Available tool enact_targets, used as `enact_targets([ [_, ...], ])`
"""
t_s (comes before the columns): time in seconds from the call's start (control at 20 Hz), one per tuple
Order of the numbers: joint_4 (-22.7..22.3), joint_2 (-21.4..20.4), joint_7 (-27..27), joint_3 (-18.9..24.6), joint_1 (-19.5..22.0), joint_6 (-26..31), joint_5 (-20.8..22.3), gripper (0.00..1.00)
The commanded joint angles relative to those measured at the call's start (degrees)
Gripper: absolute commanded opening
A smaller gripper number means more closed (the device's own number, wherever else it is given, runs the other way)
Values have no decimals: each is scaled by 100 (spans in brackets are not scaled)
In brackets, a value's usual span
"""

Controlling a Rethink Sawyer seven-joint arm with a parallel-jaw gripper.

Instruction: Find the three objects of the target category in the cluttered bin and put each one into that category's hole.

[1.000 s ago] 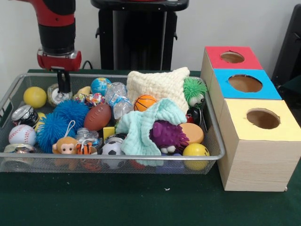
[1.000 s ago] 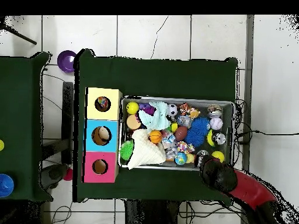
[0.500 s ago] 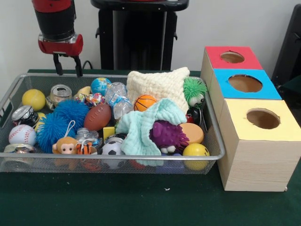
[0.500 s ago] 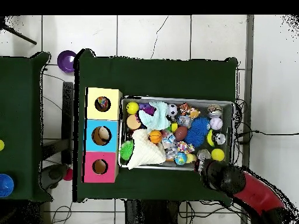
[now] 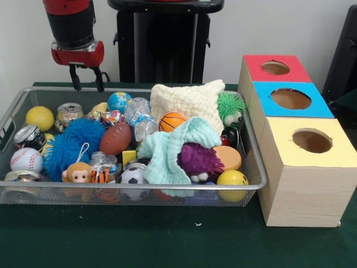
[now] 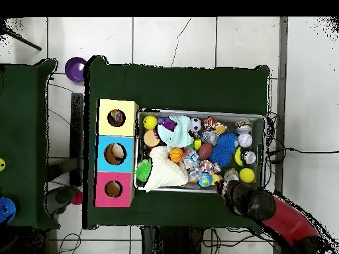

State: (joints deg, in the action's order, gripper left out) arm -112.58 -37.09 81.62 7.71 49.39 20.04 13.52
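A wire mesh bin (image 5: 254,162) holds a jumble of toys. Among them are a brown football (image 5: 115,138), a small basketball (image 5: 172,120), a baseball (image 5: 25,159), a soccer ball (image 5: 133,177), yellow balls, blue spiky balls (image 5: 83,133) and small tin cans (image 5: 70,111). My gripper (image 5: 86,80) hangs open and empty above the bin's far left rim, just over one can. From above, the gripper (image 6: 231,188) sits at the bin's (image 6: 202,114) lower right edge. Three boxes with round holes stand beside the bin: red (image 5: 275,68), blue (image 5: 290,99), yellow (image 5: 311,140).
A cream knitted cloth (image 5: 184,100) and a mint cloth (image 5: 167,153) cover part of the pile. A green fuzzy toy (image 5: 231,107), a purple fuzzy toy (image 5: 199,160) and a monkey figure (image 5: 77,173) lie among the toys. A black stand (image 5: 164,42) rises behind the bin.
My gripper has lifted out of the bin, away from the tin can at the far left, and drifted a little to the right. It carries nothing; the can stays in the bin.
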Motion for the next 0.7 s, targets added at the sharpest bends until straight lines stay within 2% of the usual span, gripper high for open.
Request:
enact_targets([
  [0.05,-274,396,1090,701,126,-886,-287,100],
  [0.45,-225,609,1088,892,217,-1367,-216,100],
  [0.7,-273,753,1217,951,271,-1391,-360,100],
])
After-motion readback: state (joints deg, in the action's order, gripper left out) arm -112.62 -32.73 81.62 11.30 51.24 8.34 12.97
